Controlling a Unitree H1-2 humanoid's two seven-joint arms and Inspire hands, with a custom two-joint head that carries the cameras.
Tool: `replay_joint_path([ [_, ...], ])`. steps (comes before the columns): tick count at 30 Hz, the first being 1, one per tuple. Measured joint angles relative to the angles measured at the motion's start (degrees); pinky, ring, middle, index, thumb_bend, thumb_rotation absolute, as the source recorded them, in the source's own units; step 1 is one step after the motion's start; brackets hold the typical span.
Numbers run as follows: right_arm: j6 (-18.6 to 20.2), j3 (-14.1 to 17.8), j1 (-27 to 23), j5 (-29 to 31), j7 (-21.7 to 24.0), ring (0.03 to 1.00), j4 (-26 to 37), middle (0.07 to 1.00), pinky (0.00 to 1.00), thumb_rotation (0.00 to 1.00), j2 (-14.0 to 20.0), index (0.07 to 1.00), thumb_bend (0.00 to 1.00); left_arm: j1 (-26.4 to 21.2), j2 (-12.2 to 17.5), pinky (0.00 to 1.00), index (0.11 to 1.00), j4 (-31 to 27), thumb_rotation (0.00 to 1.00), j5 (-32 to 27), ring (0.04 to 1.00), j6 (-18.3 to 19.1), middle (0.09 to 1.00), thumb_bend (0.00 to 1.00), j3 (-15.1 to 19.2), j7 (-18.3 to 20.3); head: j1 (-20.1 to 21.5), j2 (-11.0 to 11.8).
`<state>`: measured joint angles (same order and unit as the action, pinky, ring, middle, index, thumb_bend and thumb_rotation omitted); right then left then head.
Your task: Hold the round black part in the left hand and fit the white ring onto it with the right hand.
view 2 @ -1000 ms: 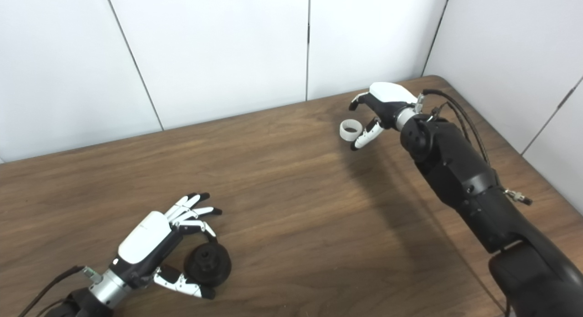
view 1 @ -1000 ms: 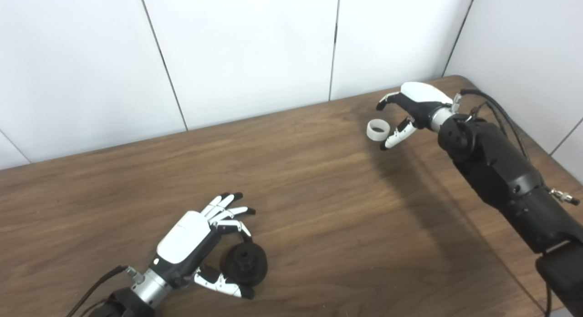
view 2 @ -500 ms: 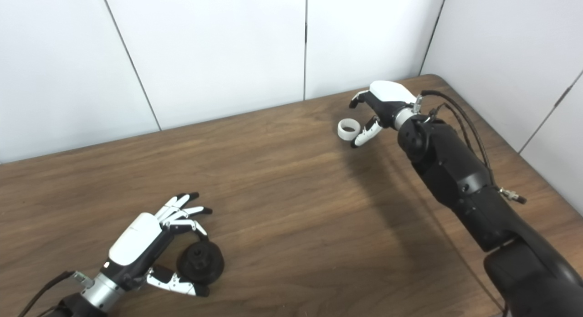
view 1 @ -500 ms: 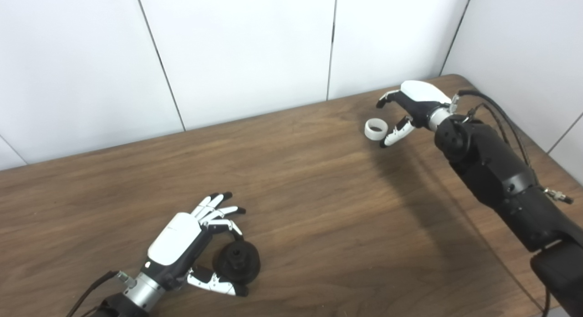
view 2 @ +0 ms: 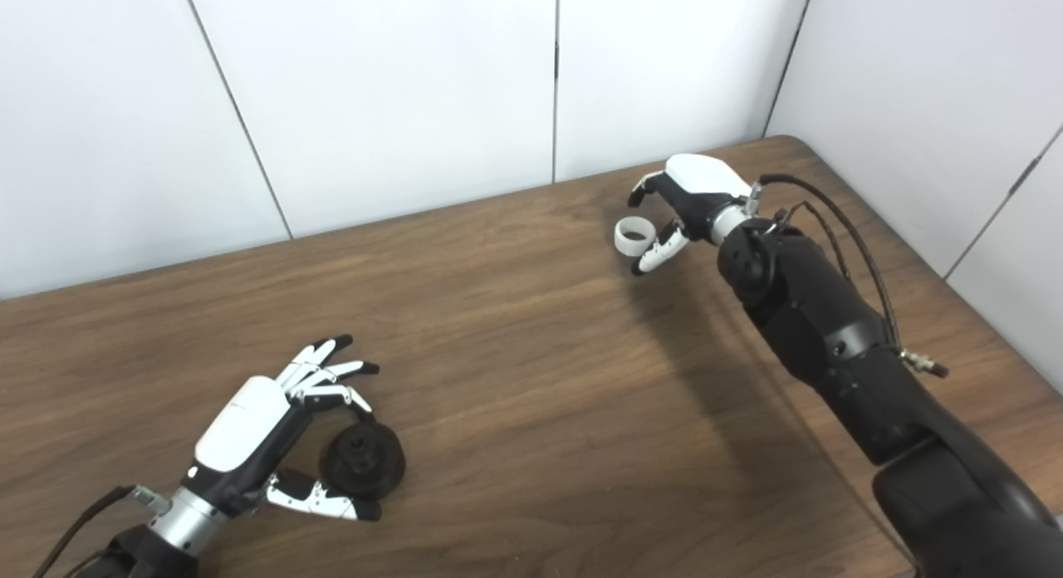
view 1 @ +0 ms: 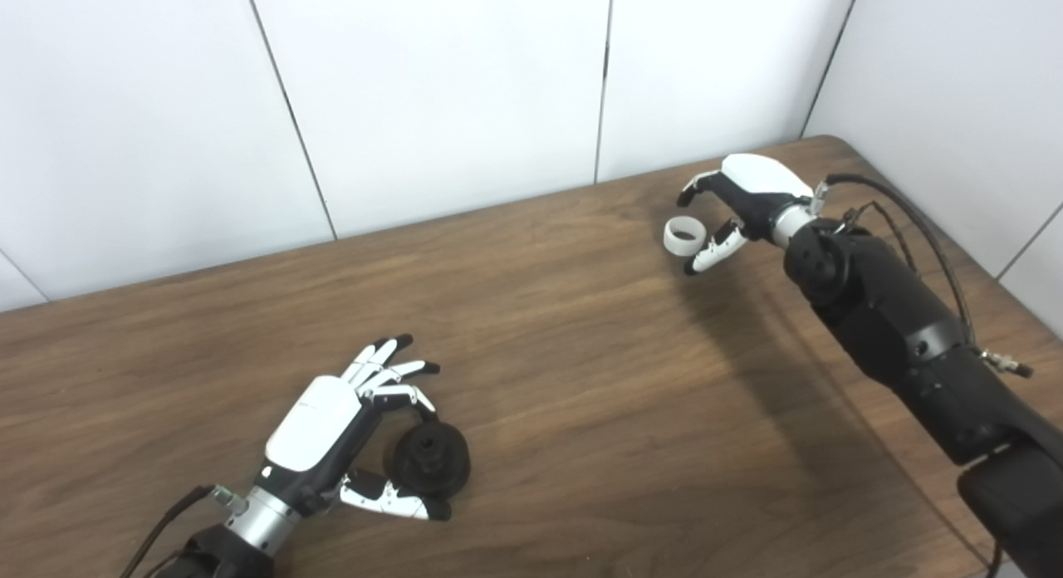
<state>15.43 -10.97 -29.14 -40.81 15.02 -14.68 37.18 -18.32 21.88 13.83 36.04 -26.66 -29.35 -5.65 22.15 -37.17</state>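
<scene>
The small white plastic ring point(view 1: 683, 235), judged light, stiff and best pinched across its rim, lies far right on the brown wooden table point(view 1: 581, 379) between the spread fingers of the right hand point(view 1: 739, 204), while the round black part point(view 1: 431, 468), judged heavier, sits near left within the left hand point(view 1: 332, 433), whose grip cannot be confirmed.

The brown wooden worktop point(view 1: 581, 395) lies bare between both hands; white wall panels point(view 1: 440, 88) close the far edge.

Dark wooden table point(view 1: 581, 379), round black part point(view 1: 431, 470), white ring point(view 1: 683, 235) resting on it
</scene>
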Motion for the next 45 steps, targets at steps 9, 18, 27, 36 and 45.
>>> replay_joint_path([
  [9,0.03,-0.39,0.08,-0.12,0.00,0.885,-0.01,0.837,0.82,0.20,-0.15,0.741,0.75,0.63,-0.02,1.00,0.483,-2.24,0.05,0.02,0.988,0.09,0.851,0.52,2.37,3.48,-0.44,-0.62],
  [18,-0.03,-0.78,0.05,-0.13,-0.08,0.884,-1.08,0.839,0.83,0.20,-0.49,0.737,0.75,1.76,-0.21,1.00,0.483,-4.78,0.05,-0.46,0.997,0.10,0.857,0.52,3.80,6.29,-0.79,-1.06],
  [27,-0.23,-0.77,-0.10,-0.09,-0.50,0.879,-1.70,0.834,0.83,0.18,-0.48,0.735,0.74,2.16,-0.25,1.00,0.483,-6.47,0.05,-0.71,0.993,0.12,0.855,0.52,4.46,7.42,-0.88,-1.32],
  [36,-0.03,-0.80,-0.18,-0.09,-0.58,0.893,-1.74,0.847,0.85,0.20,-0.46,0.739,0.73,2.34,-0.15,1.00,0.483,-6.58,0.05,-1.83,0.994,0.12,0.858,0.52,4.45,7.42,-0.70,-1.59],
  [45,-0.03,-0.82,-0.22,-0.11,-0.57,0.895,-1.83,0.848,0.86,0.21,-0.46,0.714,0.72,2.58,0.46,1.00,0.483,-7.53,0.05,-1.93,0.987,0.12,0.852,0.52,4.41,7.23,-0.35,-1.94],
])
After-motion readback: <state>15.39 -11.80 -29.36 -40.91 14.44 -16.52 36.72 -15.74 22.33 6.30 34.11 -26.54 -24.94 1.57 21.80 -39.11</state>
